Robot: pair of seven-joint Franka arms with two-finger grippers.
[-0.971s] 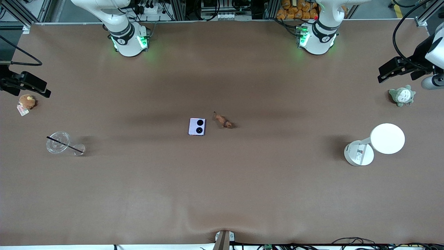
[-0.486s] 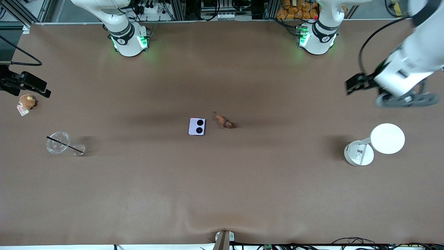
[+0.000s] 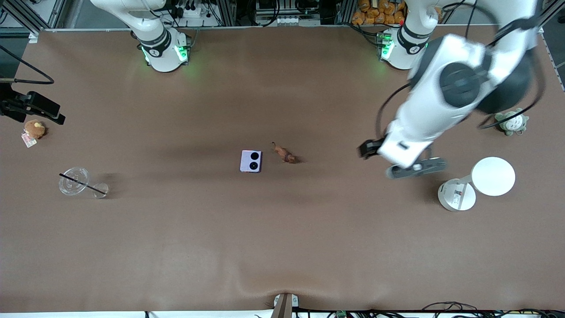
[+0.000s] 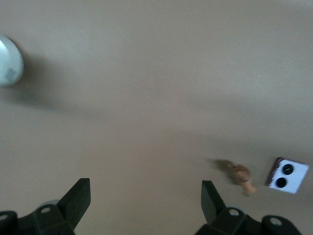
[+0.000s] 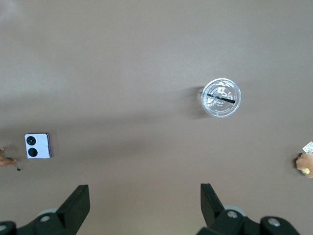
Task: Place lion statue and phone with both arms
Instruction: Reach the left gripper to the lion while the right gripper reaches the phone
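Note:
The lavender phone (image 3: 251,161) lies flat at the table's middle, camera circles up. The small orange-brown lion statue (image 3: 286,154) stands just beside it, toward the left arm's end. My left gripper (image 3: 366,149) is open and empty in the air, over bare table between the lion and the white lamp. Its wrist view shows the lion (image 4: 239,175) and the phone (image 4: 288,175) ahead of the gripper (image 4: 145,198). My right gripper (image 3: 53,114) waits open and empty over the right arm's end of the table. Its wrist view (image 5: 145,203) shows the phone (image 5: 37,146).
A white lamp (image 3: 493,176) with a round base (image 3: 457,194) and a grey-green plush (image 3: 511,122) sit at the left arm's end. A clear cup with a black straw (image 3: 74,180) and a brown plush (image 3: 34,129) sit at the right arm's end.
The left arm has swung in from its end of the table toward the middle, bringing its gripper much closer to the lion. The right arm, phone and lion have not moved.

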